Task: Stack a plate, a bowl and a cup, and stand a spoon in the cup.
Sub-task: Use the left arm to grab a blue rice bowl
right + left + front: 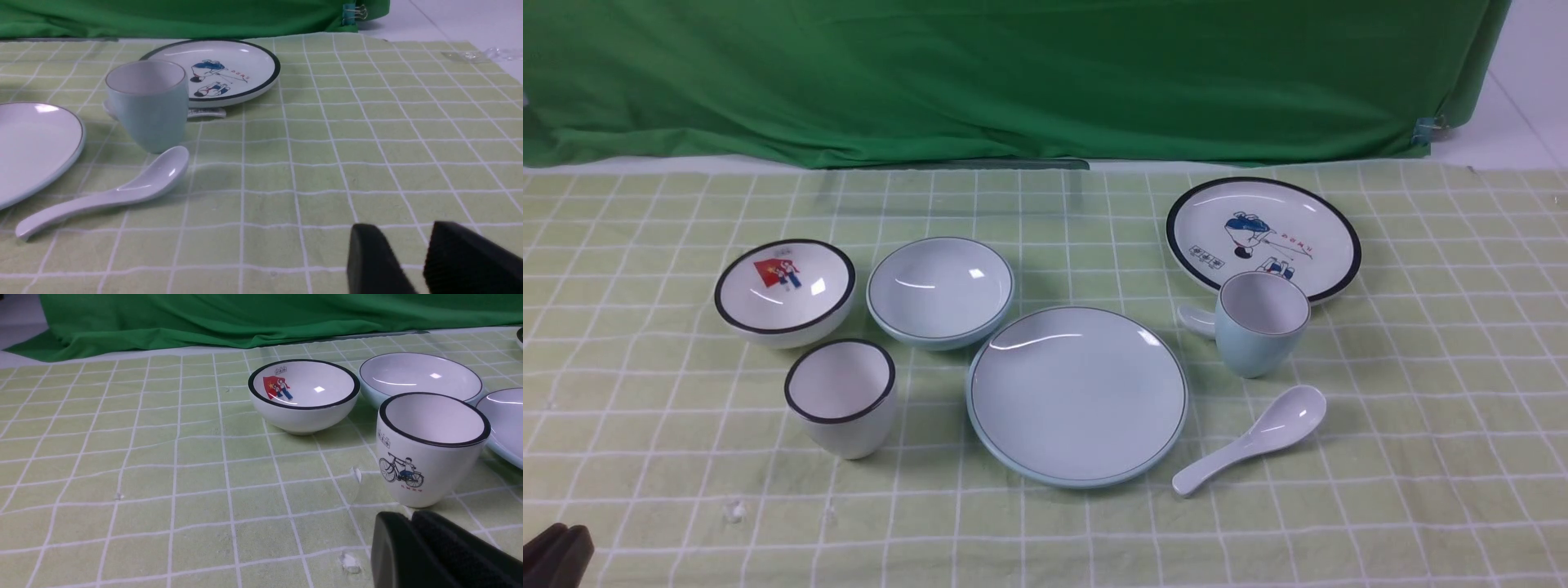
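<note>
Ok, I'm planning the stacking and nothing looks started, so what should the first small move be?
Probably send the left gripper toward the pale blue glossy bowl: it sits on the cloth just left of the empty pale blue round plate, and nothing is stacked.

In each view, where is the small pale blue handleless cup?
Front view: the cup, right of centre, in front of the white black-rimmed cartoon plate.
Left wrist view: absent.
Right wrist view: the cup, between that plate and the glossy white ceramic spoon.
Shared landmark: the large round pale blue plate, in all views.
</note>
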